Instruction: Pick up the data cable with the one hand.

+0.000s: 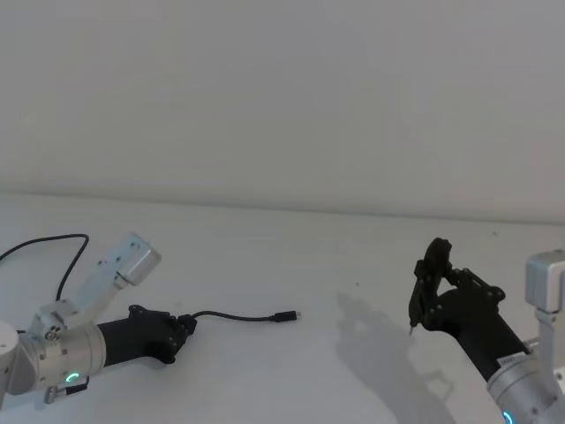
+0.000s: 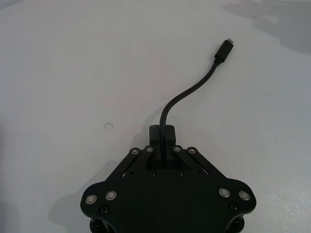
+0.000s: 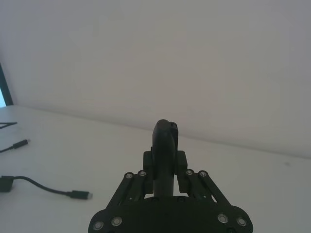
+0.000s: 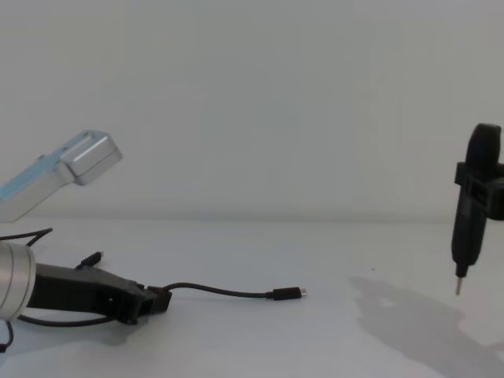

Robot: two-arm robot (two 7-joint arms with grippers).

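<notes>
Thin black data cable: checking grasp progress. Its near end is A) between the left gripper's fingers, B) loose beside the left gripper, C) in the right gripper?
A: the thin black data cable emerges from between the shut fingers of the angular black left gripper.

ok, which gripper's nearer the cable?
Left. The left gripper is shut on the cable's end; the right gripper, shut on a tool, hangs raised, well apart.

Bare white lab table (image 1: pixel 265 380), blank wall (image 1: pixel 282 88)
</notes>
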